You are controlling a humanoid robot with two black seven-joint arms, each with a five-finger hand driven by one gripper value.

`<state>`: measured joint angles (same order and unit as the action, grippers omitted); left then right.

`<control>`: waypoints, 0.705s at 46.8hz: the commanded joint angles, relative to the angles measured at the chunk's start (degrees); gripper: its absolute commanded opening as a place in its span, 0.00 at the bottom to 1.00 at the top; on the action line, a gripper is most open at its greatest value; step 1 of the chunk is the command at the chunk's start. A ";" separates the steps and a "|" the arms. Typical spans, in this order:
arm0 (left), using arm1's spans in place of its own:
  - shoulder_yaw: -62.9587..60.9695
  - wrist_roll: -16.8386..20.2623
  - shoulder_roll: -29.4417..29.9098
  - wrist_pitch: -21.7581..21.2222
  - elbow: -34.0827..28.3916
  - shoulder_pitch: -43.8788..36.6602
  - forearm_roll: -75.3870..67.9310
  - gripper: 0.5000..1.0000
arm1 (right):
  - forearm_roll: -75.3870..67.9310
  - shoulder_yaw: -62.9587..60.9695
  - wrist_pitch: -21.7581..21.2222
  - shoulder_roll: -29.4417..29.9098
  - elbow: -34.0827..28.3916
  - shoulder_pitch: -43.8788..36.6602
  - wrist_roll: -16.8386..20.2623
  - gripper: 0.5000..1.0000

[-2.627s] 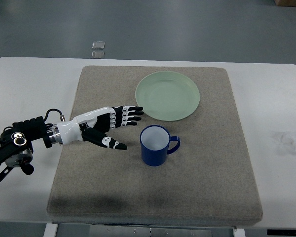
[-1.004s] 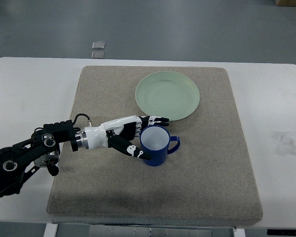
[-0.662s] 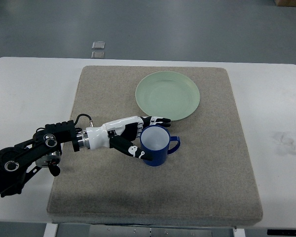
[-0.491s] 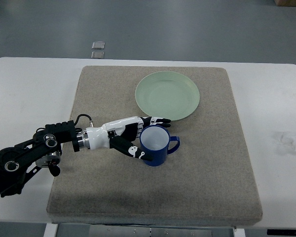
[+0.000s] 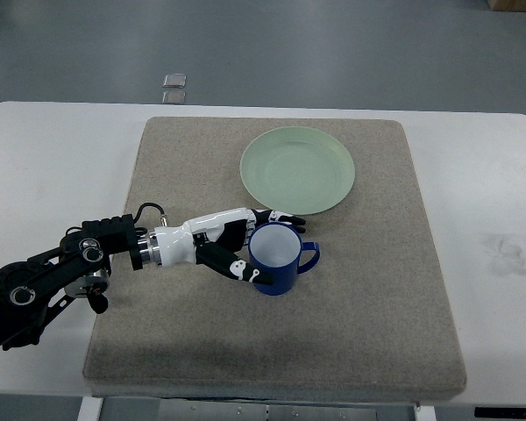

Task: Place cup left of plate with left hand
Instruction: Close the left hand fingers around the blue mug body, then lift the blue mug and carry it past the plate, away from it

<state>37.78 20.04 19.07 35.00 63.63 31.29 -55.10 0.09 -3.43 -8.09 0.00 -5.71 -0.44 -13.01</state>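
Left hand (image 5: 237, 246) wrapped around one blue cup (image 5: 277, 259), fingers closed on its wall.
Cup stood on the grey mat (image 5: 368, 333), at six o'clock from the single green plate (image 5: 298, 168).

White table (image 5: 53, 149) under a grey-brown mat (image 5: 368, 333)

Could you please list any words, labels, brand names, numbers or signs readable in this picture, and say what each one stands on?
None: no text can be read on the blue handled mug, the pale green round plate, the grey felt mat, the white table or the left hand.
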 commanded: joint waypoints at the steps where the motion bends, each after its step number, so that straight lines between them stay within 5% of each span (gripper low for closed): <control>1: 0.02 0.00 0.00 0.00 0.00 0.00 -0.09 0.81 | 0.00 0.00 0.01 0.00 0.00 0.00 0.00 0.86; 18: 0.02 0.00 0.00 0.00 0.00 0.00 -0.27 0.71 | 0.00 0.00 0.01 0.00 0.00 0.00 0.00 0.86; 33: 0.02 0.00 0.00 0.00 0.00 0.08 -0.27 0.40 | 0.00 0.00 0.01 0.00 0.00 0.00 0.00 0.86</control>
<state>37.79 20.04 19.10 35.00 63.63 31.36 -55.37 0.09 -3.43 -8.09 0.00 -5.71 -0.41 -13.01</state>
